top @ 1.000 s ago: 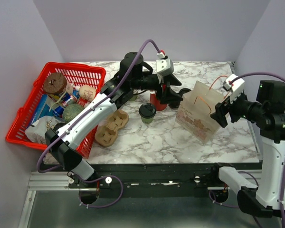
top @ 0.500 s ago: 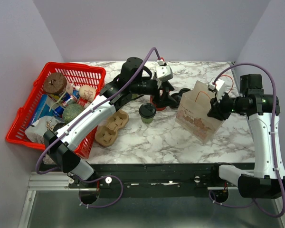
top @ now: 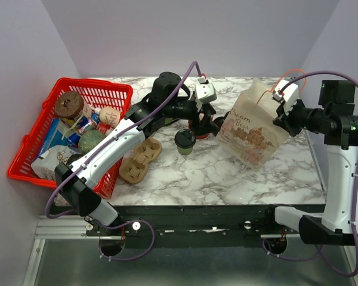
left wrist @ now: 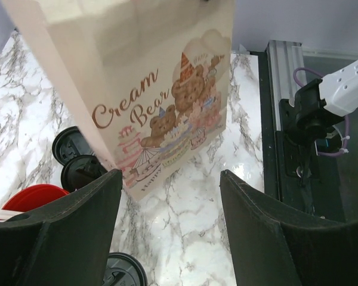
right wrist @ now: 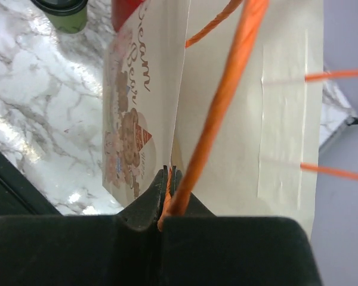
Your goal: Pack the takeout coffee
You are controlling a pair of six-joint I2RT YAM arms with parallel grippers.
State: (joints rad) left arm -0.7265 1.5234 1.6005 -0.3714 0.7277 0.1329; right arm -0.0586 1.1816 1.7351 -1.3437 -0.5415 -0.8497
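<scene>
Item: takeout coffee [top: 184,140], upright on the marble table [top: 185,179], lid on, outside the paper bag [top: 250,136]. My left gripper [top: 207,122], fingers apart and empty, hovers just beyond it and is the nearer arm; the cup lies toward the arm bases from those fingers. Right gripper [right wrist: 167,179] is clamped on the orange handle [right wrist: 227,83], with the bag tilted. Obstructions: red cup [left wrist: 33,196] and loose black lids [left wrist: 71,146] beside the approach

1x coffee [top: 185,142], 1x bag [top: 250,136], 1x basket [top: 96,87]
</scene>
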